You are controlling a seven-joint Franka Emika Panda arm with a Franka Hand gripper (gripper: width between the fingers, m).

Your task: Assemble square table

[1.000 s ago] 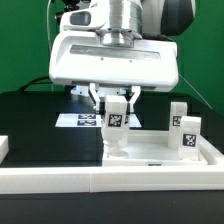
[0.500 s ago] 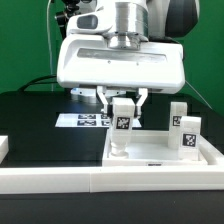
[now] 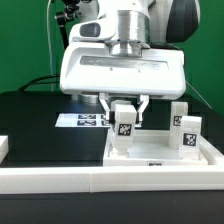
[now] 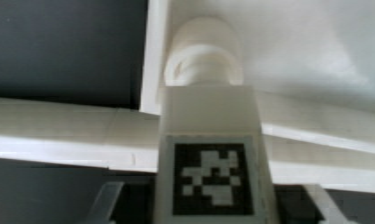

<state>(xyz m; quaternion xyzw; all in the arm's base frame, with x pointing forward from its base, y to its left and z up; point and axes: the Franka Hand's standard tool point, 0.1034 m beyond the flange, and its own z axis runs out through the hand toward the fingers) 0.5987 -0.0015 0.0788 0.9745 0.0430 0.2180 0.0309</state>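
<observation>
We see the gripper (image 3: pixel 123 108) clamped on a white leg post (image 3: pixel 122 125), its two fingers pressing the post from either side. The post stands upright over the tabletop (image 3: pixel 160 152), at about ten o'clock of the tray's visible part in the exterior view. Whether its foot touches the tray floor we cannot tell. Two more leg posts (image 3: pixel 183 128) stand at the tray's three o'clock side, one partly hiding the other. The arm's bulky white body blocks most of the scene behind. The marker board (image 3: pixel 82 119) shows only partly past the fingers. In the wrist view the leg post (image 4: pixel 210 130) fills only the middle of the frame, blurred, its tag cut off at the edge.
</observation>
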